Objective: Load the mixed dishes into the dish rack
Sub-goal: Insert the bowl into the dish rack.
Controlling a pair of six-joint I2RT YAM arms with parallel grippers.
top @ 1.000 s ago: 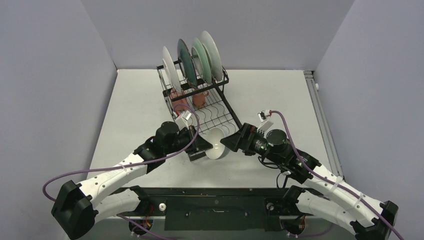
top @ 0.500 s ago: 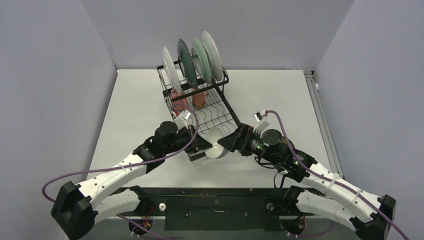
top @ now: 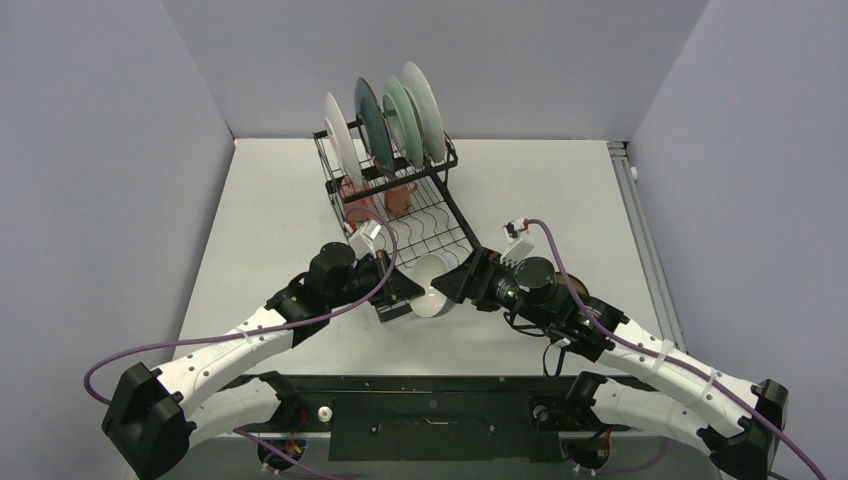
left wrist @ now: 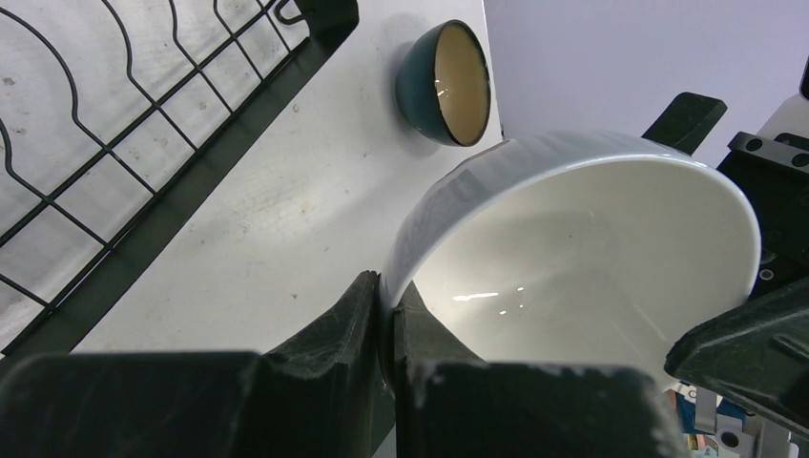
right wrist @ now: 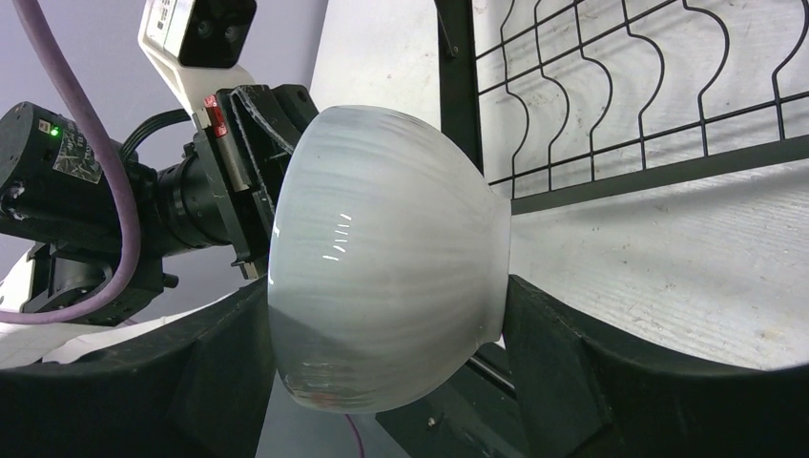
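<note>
My left gripper (top: pixel 412 287) is shut on the rim of the white bowl (top: pixel 432 285), holding it tilted on its side just off the near end of the black dish rack (top: pixel 440 215). In the left wrist view my fingertips (left wrist: pixel 367 305) pinch the bowl's (left wrist: pixel 582 258) rim. My right gripper (top: pixel 456 285) is open, its jaws on either side of the bowl's (right wrist: pixel 382 277) rounded outside in the right wrist view. The dark bowl (left wrist: pixel 446 81) lies on the table beyond the rack's corner. Several plates (top: pixel 385 120) stand in the upper slots, with two pink mugs (top: pixel 398 198) beneath.
The rack's flat wire tray (left wrist: pixel 105 143) lies beside the held bowl and shows in the right wrist view (right wrist: pixel 668 86). Grey walls close in the white table (top: pixel 560 200) on three sides. The left arm's wrist camera (right wrist: pixel 196 33) faces my right gripper.
My right gripper has slid left toward the held bowl, its open jaws now on either side of it. The left arm and the bowl have stayed put.
</note>
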